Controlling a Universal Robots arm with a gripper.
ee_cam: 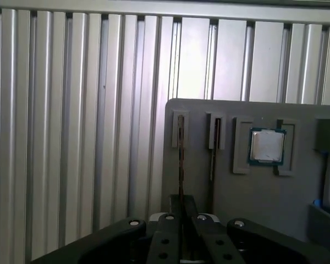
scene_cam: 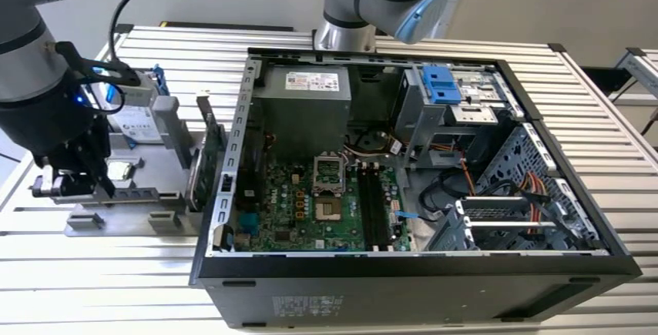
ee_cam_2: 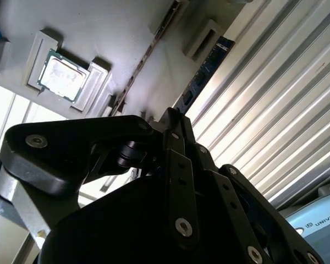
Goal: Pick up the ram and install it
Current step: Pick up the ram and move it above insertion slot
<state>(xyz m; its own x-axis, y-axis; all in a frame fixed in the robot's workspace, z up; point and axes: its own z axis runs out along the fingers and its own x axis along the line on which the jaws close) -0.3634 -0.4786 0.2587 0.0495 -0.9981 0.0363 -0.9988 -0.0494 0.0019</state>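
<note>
- The gripper (ee_cam: 181, 208) fingers appear clenched on the ram (ee_cam: 181, 157); the contact itself is hidden.
- The ram is held on edge above the slot nearest the side edge of the fixture (ee_cam: 195, 181), just beside a second stick (ee_cam: 213, 157).
- We advise a grip square to the slot, clear of that neighbour and the processor (ee_cam: 267, 146).

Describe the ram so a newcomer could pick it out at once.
At the exterior view's left, beside the PC case, sits a grey holder. In the first wrist view, the ram is held on edge above the holder's slot nearest its rim. It is long and thin, unlike the square CPU, with a second thin board standing between them.
</note>
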